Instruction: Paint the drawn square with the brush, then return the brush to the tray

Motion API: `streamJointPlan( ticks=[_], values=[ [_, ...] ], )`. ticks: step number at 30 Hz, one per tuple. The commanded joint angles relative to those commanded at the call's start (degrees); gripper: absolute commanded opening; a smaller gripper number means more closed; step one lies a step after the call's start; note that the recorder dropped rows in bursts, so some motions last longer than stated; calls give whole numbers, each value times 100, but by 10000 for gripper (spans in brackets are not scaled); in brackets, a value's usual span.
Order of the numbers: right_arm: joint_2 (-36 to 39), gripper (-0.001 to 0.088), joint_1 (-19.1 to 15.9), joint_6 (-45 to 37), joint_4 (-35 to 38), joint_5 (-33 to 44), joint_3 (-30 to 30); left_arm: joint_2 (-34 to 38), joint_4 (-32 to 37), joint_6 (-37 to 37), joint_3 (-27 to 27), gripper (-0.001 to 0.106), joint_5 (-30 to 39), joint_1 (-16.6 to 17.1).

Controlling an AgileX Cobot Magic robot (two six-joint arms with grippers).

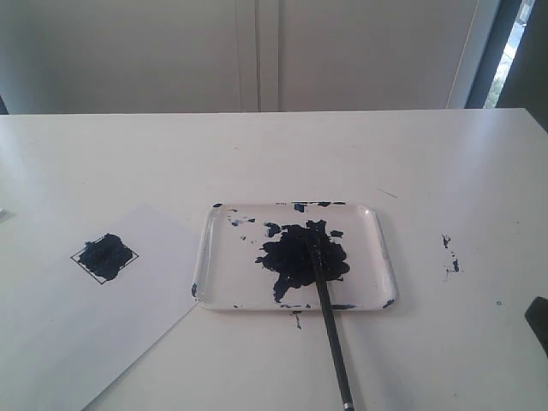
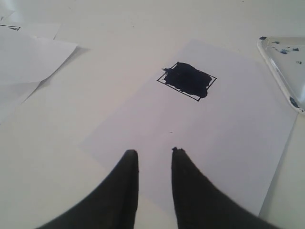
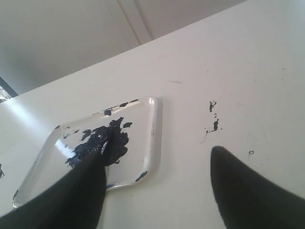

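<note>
Resting across the tray (image 1: 377,224), brush (image 1: 332,330) lies apart from right hand (image 3: 159,150).

- A plain indoor test room or lab is suggested; the kind of place cannot be told more closely.
- A wide white bench (image 1: 428,154) is seen, marked with dark paint flecks (image 1: 449,254).
- Behind it, pale flat wall panels (image 1: 128,51) with vertical seams are shown, beside a dark-framed window (image 1: 514,43) strip letting in daylight.
- A paint-smeared tray (image 1: 364,231) and loose white paper sheets (image 2: 28,57) are laid out on the bench.

One tray (image 1: 241,278), one brush (image 1: 335,344), one square (image 1: 104,258)
</note>
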Motion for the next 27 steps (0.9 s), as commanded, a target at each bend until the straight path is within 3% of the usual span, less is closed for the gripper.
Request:
streamJointPlan(
  ticks=[5, 10, 18, 21, 25, 27],
  values=[
    [0, 600, 0, 0, 0, 28, 0, 0, -1075, 0, 211, 308, 300, 25],
    [0, 600, 0, 0, 0, 28, 0, 0, -2205, 11, 259, 308, -255, 23],
    [0, 600, 0, 0, 0, 28, 0, 0, -2449, 11, 397, 308, -433, 23],
    [0, 600, 0, 0, 0, 28, 0, 0, -3618, 11, 458, 308, -1249, 23],
    [0, 600, 0, 0, 0, 28, 0, 0, -6235, 22, 469, 308, -2486, 23],
    [0, 600, 0, 0, 0, 28, 0, 0, -6929, 22, 469, 308, -2820, 23]
  ],
)
